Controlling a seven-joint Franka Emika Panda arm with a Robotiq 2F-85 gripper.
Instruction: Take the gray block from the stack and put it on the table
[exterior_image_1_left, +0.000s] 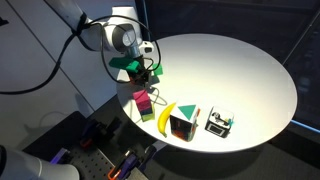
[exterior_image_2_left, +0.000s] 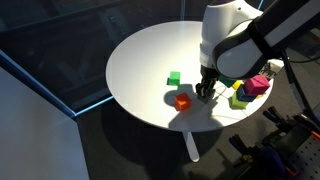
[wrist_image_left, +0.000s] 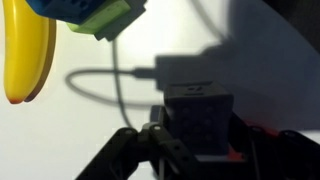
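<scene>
In the wrist view my gripper (wrist_image_left: 195, 140) is shut on the gray block (wrist_image_left: 200, 118), a dull dark cube held between the two fingers low over the white table (wrist_image_left: 80, 130). In both exterior views the gripper (exterior_image_2_left: 206, 92) (exterior_image_1_left: 150, 72) points down near the table's edge, right beside the orange cube (exterior_image_2_left: 182, 100). The stack (exterior_image_2_left: 250, 92) of magenta and yellow-green cubes stands apart from the gripper, and it also shows in an exterior view (exterior_image_1_left: 143, 102). I cannot tell whether the gray block touches the tabletop.
A flat green block (exterior_image_2_left: 174, 77) lies on the table beyond the orange cube. A banana (exterior_image_1_left: 163, 117) (wrist_image_left: 28, 55), a multicoloured box (exterior_image_1_left: 183, 125) and a small dark box (exterior_image_1_left: 220, 122) sit near the table's rim (exterior_image_1_left: 270, 125).
</scene>
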